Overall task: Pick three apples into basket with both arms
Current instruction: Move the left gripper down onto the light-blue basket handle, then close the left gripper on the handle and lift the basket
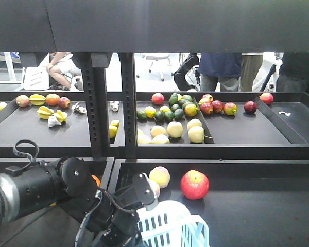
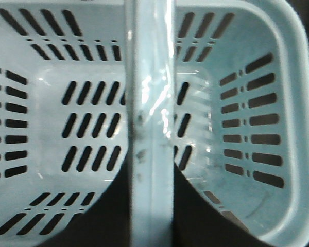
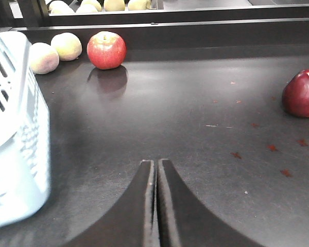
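The pale blue basket (image 1: 171,226) hangs at the bottom centre of the front view, and its slotted bottom (image 2: 92,123) holds nothing. My left gripper (image 2: 152,165) is shut on the basket's hoop handle (image 2: 152,77), with a black finger (image 2: 108,216) on each side of it. My right gripper (image 3: 155,165) is shut on nothing, low over the dark shelf. A red apple (image 3: 106,49) (image 1: 194,184) lies ahead of it to the left. A dark red apple (image 3: 302,93) lies at the far right. The basket's wall (image 3: 13,139) stands close on the right gripper's left.
Two pale peach-like fruits (image 3: 67,46) (image 3: 43,57) lie left of the red apple, near the basket. A raised shelf lip (image 3: 195,31) runs behind them. The upper shelf trays (image 1: 247,136) hold many mixed fruits. Black shelf posts (image 1: 99,113) stand at left centre. People stand behind.
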### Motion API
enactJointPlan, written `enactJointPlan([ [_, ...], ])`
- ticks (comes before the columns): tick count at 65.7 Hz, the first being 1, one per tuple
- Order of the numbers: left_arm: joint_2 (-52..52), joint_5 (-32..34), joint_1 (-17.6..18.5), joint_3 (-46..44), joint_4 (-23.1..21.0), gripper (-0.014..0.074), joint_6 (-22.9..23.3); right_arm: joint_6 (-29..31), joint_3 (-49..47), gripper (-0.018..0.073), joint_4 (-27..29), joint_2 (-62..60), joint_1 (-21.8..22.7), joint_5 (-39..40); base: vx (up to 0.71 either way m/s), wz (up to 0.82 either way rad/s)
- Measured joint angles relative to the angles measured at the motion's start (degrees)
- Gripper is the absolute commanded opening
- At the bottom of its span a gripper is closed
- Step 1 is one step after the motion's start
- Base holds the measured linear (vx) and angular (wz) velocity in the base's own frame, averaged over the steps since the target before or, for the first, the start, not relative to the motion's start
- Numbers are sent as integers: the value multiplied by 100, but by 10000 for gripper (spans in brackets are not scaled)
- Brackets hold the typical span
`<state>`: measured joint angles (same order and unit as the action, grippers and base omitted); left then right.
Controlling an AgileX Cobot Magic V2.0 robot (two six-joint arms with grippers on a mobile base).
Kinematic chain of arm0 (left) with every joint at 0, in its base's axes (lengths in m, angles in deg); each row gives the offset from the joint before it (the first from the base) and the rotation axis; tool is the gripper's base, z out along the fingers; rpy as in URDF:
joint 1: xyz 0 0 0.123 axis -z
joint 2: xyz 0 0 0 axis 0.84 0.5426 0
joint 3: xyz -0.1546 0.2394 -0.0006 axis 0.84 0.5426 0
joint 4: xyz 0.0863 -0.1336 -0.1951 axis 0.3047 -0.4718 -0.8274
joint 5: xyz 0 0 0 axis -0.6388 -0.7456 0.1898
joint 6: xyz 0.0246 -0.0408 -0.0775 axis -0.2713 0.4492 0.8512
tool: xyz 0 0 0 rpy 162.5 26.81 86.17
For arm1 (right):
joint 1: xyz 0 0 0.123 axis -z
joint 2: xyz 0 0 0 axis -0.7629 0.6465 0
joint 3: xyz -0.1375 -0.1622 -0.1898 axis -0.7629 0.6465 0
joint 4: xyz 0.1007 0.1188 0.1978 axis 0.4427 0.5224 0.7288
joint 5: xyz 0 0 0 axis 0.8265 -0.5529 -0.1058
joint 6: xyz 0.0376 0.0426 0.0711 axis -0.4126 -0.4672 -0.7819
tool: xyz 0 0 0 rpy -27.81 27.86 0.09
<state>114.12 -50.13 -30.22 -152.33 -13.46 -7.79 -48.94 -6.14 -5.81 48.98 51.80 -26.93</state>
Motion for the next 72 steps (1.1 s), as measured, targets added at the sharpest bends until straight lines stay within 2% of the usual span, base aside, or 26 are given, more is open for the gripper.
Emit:
enactJointPlan([
  [15,-294,-204,0,-261,130,-8,98,0,0,-4,0,0,0,0,0,0],
  [33,-1150,-896,0,-1177,130,-8,787,0,0,-4,0,0,0,0,0,0],
  [48,-1959,-1780,0,-1372,130,-8,1369,0,0,-4,0,0,0,0,0,0],
  [72,-3001,-2104,0,-1407,130,-8,1445,0,0,-4,0,0,0,0,0,0],
])
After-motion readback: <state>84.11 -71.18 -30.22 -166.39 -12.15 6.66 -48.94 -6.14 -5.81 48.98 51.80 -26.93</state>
